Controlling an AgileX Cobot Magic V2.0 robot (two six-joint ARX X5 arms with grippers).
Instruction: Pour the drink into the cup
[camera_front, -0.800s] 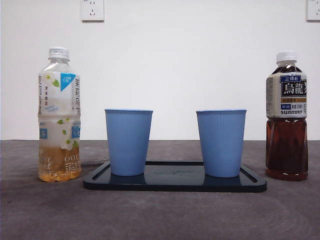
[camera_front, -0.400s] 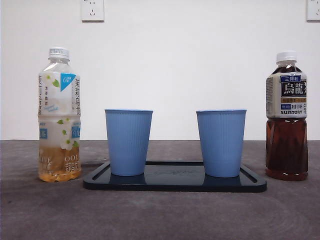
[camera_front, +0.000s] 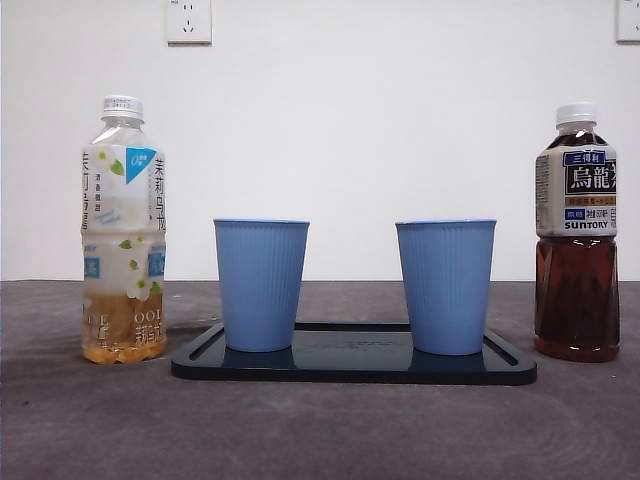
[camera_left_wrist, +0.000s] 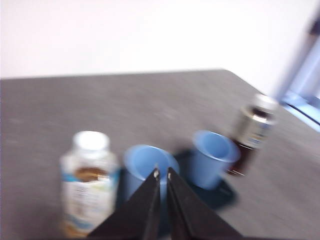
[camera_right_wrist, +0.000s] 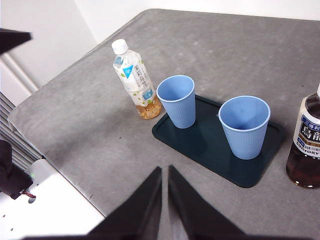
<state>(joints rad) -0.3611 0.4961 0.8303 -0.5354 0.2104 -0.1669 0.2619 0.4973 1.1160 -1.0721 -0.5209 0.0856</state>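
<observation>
Pincers both clenched, empty, high above table: L pincer (camera_left_wrist: 162, 172) nearest jasmine bottle (camera_left_wrist: 90, 182). Open wide, grip mid-body; cup (camera_left_wrist: 150, 167) at its 3 o'clock.

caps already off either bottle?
No. In the front view the jasmine tea bottle and the oolong tea bottle both wear white caps, standing upright on either side of the tray.

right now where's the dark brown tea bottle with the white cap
In the front view the dark brown tea bottle with the white cap stands upright on the grey table at the far right, just outside the dark tray, nearest the right-hand blue cup.
</observation>
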